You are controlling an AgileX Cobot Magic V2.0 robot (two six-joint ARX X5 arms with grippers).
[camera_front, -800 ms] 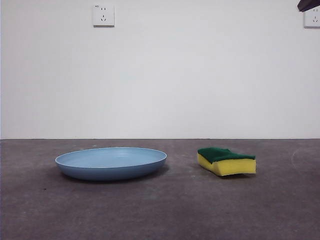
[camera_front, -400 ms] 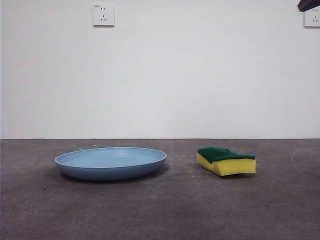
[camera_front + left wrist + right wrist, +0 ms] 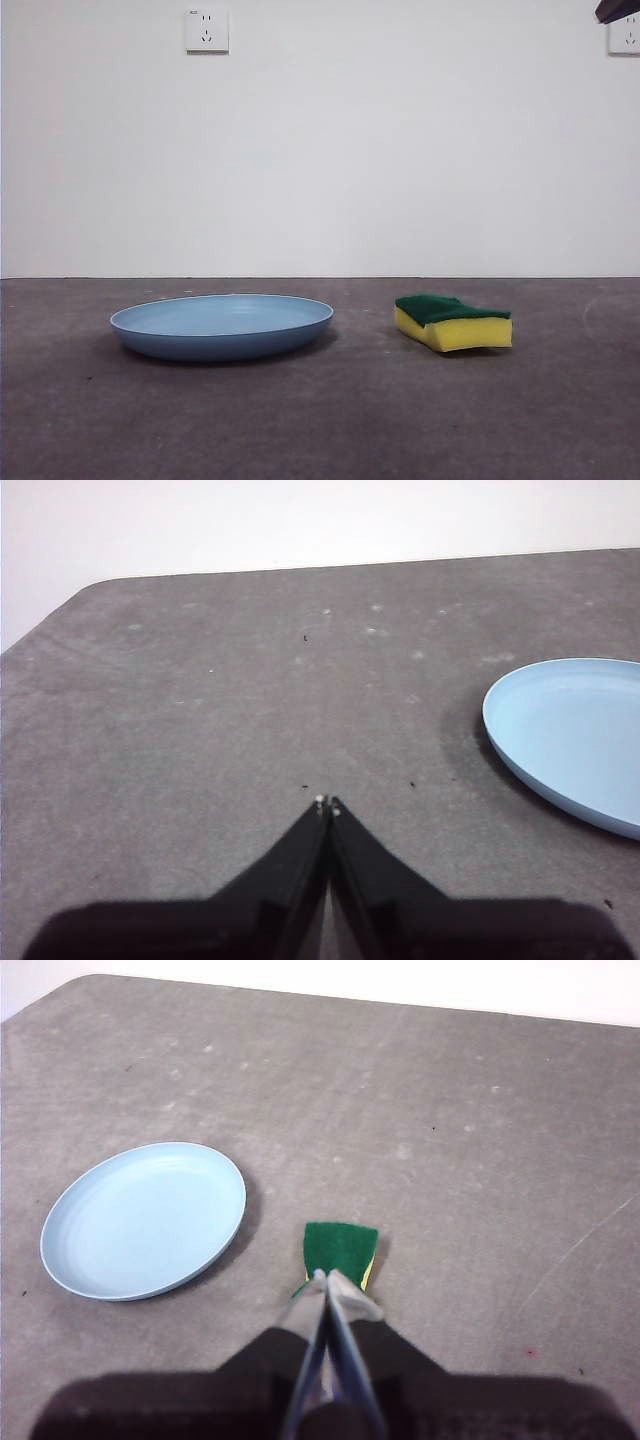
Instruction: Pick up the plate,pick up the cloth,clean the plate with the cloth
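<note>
Plainly, the plate point(image 3: 221, 325) lies flat on the table point(image 3: 320, 420), the cloth point(image 3: 454, 322) at its 3 o'clock, well apart. Both look light: take the stiff plate by its rim, the soft cloth by its sides. Left gripper point(image 3: 327, 803) and right gripper point(image 3: 322, 1276) are closed, empty.

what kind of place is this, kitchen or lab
Likely a lab test bench, not a kitchen: a bare grey table, a plain white wall with sockets, and only a plate and sponge.
</note>
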